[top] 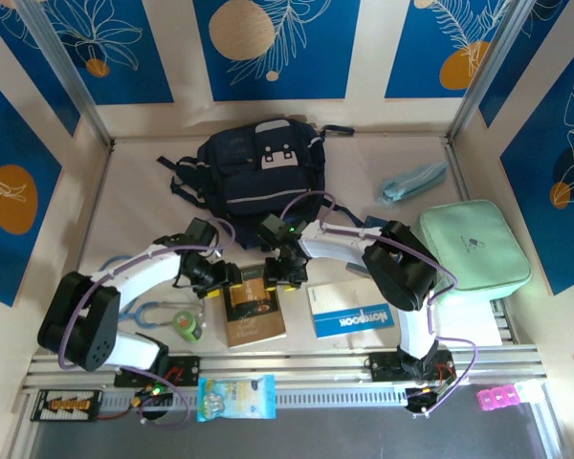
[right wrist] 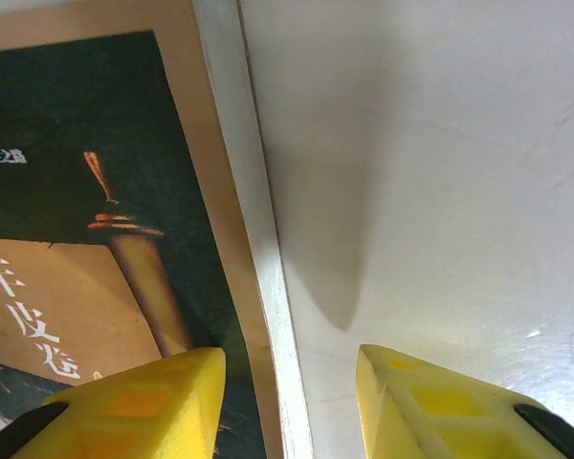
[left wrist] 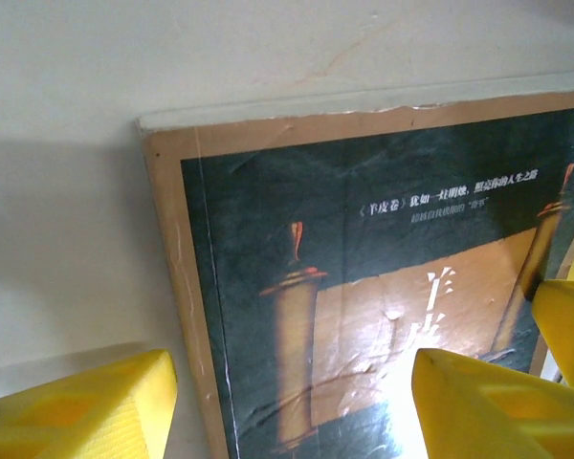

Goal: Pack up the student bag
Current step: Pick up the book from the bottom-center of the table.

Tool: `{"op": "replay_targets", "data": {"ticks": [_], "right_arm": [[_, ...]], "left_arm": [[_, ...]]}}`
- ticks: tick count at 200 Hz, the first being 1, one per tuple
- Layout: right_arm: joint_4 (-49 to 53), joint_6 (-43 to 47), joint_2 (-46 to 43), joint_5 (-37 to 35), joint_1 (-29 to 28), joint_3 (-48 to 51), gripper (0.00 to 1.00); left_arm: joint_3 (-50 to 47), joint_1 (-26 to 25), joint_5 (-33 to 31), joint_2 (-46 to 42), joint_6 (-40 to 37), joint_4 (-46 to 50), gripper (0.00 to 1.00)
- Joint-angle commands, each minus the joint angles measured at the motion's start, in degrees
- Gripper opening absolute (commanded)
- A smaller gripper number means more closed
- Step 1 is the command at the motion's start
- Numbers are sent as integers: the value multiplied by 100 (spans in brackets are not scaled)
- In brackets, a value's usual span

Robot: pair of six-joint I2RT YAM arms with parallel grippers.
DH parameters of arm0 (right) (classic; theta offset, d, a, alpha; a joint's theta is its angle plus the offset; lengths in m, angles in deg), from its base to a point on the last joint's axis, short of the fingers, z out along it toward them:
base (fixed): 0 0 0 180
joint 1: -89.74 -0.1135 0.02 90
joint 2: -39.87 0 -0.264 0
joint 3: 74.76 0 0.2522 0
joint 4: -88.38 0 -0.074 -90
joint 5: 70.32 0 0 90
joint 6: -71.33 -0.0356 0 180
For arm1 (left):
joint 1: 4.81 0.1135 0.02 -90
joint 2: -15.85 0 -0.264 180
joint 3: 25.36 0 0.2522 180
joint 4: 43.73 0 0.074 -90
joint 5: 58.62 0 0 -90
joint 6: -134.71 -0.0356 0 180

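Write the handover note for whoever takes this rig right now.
Left gripper: jaws open, straddling the left edge of the brown book.
Right gripper: jaws open, straddling its right edge.
Student bag: far middle of the table, no gripper on it.
Done: both arms set at the book.
Left: grip and lift the book, bag it, then probably the notebook, mint case and teal pouch.

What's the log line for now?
book: flat on table | left gripper: open, astride its left edge | right gripper: open, astride its right edge | backpack: beyond, untouched
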Motion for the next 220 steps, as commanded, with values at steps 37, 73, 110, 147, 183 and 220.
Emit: {"op": "replay_targets", "data": {"ticks": [37,73,110,147,183,220], "right_arm": [[66,-171,19,-216,-28,326,40],[32,-206,-42,-239,-27,434,41],[5,-278,-33,-233,-39,478,40],[-23,-321,4,-228,-10,496,31],[-38,-297,143,-157,3,455,28],[-39,-321,200,-135,53,469,27]], "left_arm": [[-118,-100,103,228,-49,-227,72],[-114,-142,346,293,-108,-433,73],[-38,-154,917,242,-149,-657,65],[-12,-150,1366,-489,-52,-604,60],[-92,-180,2053,-980,-53,-774,60],[-326,-276,2000,-1117,127,-1202,59]]}}
